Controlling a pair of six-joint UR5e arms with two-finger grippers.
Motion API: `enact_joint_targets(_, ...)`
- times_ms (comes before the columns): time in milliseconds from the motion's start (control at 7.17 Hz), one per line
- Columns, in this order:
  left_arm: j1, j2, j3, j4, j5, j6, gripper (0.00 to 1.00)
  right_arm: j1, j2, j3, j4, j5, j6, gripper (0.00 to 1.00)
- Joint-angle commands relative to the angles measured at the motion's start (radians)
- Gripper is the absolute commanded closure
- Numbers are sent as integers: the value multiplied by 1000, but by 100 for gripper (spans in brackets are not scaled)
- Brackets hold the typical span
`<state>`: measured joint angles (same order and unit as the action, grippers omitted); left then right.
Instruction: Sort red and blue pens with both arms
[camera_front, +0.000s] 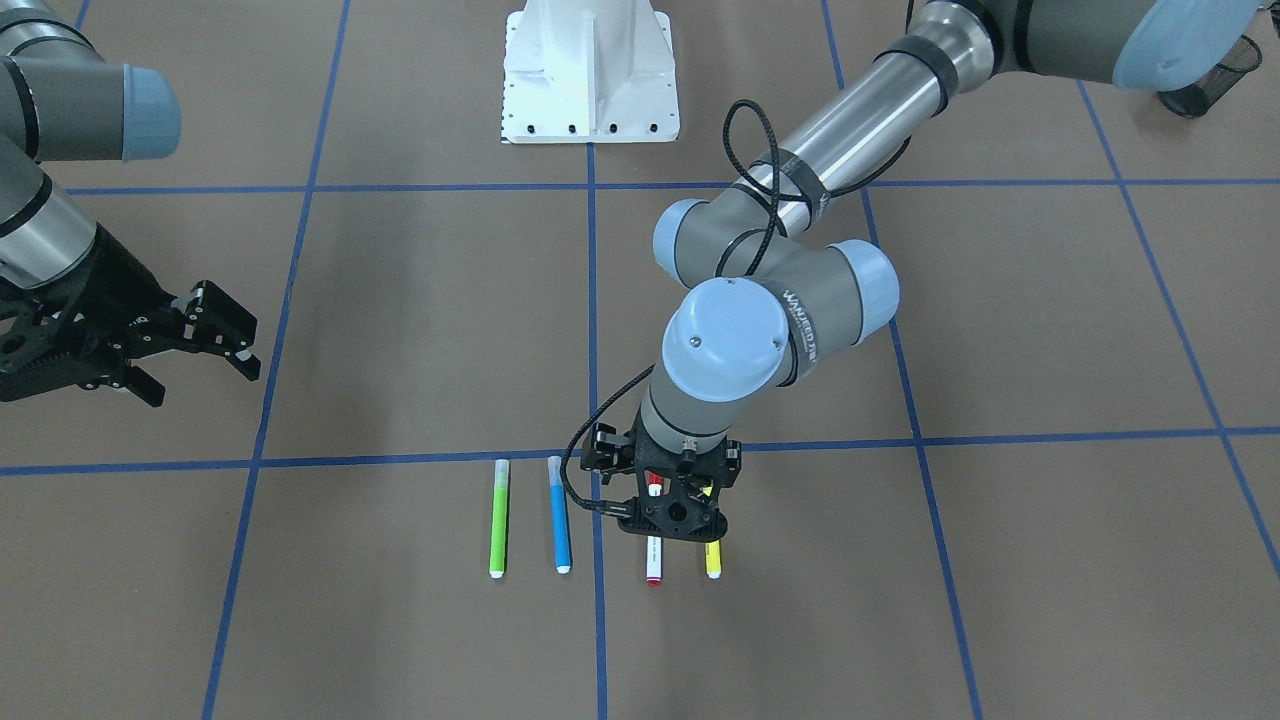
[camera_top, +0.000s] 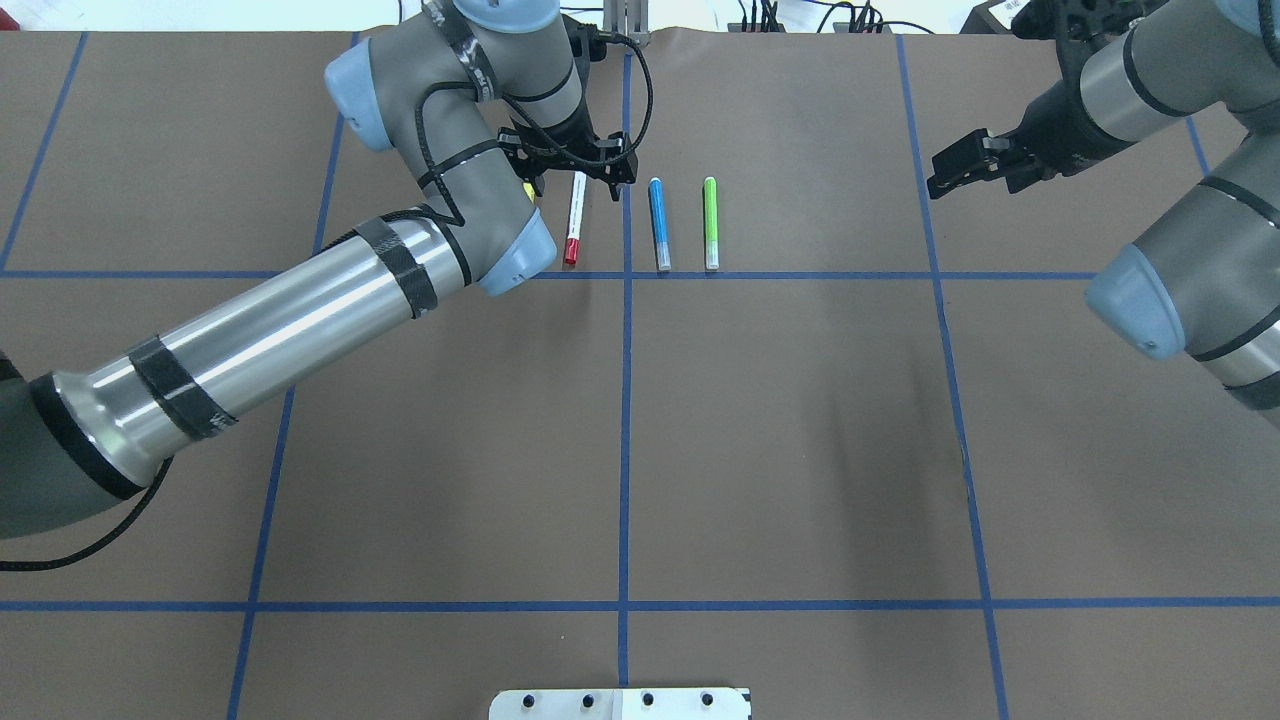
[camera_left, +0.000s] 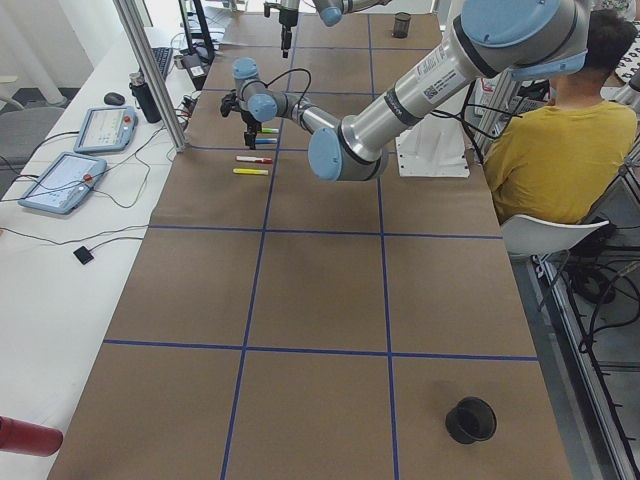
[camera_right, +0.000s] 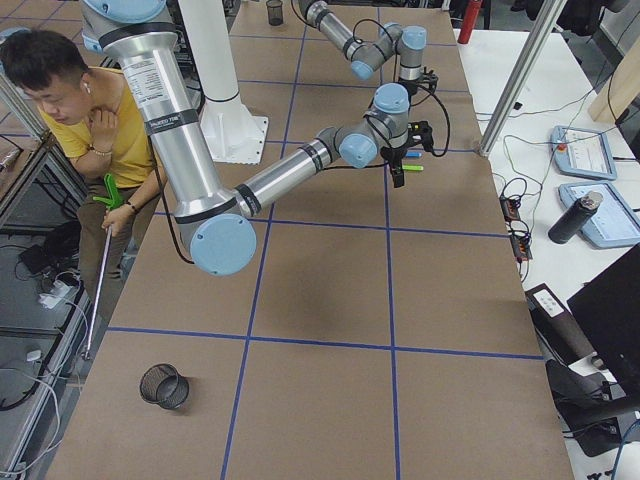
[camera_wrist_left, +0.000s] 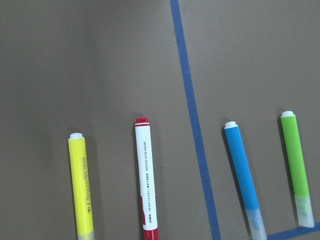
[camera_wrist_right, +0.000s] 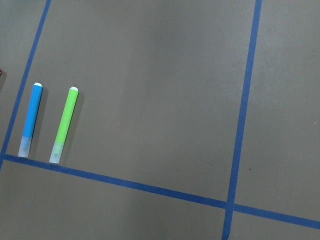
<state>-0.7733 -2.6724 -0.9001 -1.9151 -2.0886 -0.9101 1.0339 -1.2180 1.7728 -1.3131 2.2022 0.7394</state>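
Observation:
The red pen (camera_front: 653, 562) (camera_top: 573, 222) (camera_wrist_left: 146, 180), white-barrelled with a red cap, lies on the brown table. The blue pen (camera_front: 560, 520) (camera_top: 658, 225) (camera_wrist_left: 242, 172) (camera_wrist_right: 30, 119) lies parallel to it, on the other side of a blue tape line. My left gripper (camera_front: 672, 520) (camera_top: 577, 178) hangs open well above the red pen, without touching it. Away at the table's other side, my right gripper (camera_front: 200, 355) (camera_top: 945, 175) is open, holds nothing and hovers above the table. The left wrist view shows no fingers.
A green marker (camera_front: 498, 520) (camera_top: 710, 222) lies beside the blue pen. A yellow marker (camera_front: 713, 560) (camera_wrist_left: 82, 185) lies beside the red pen, partly under the left gripper. A black mesh cup (camera_front: 1210, 75) (camera_left: 471, 420) stands far off. A person (camera_left: 560, 140) sits beside the table.

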Motion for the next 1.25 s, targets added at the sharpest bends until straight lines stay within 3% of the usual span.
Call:
enact_joint_targets(0,40,-37,98,5,72,-1,0,-2,0,0,0,-2,0,0)
enact_joint_targets(139,49,-37,99,4,76,-4,2,-2,0,0,0,-2,0,0)
enact_joint_targets(418,60,-38,99,2,75,-16,23,-2,0,0,0,-4,0,0)
enact_joint_targets(557,68,-37,98,2,75,-18,29,-2,0,0,0,-4,0,0)
enact_joint_targets(1115,83,-23,89,2,75,-30,29,-3,0,0,0,-4,0,0)
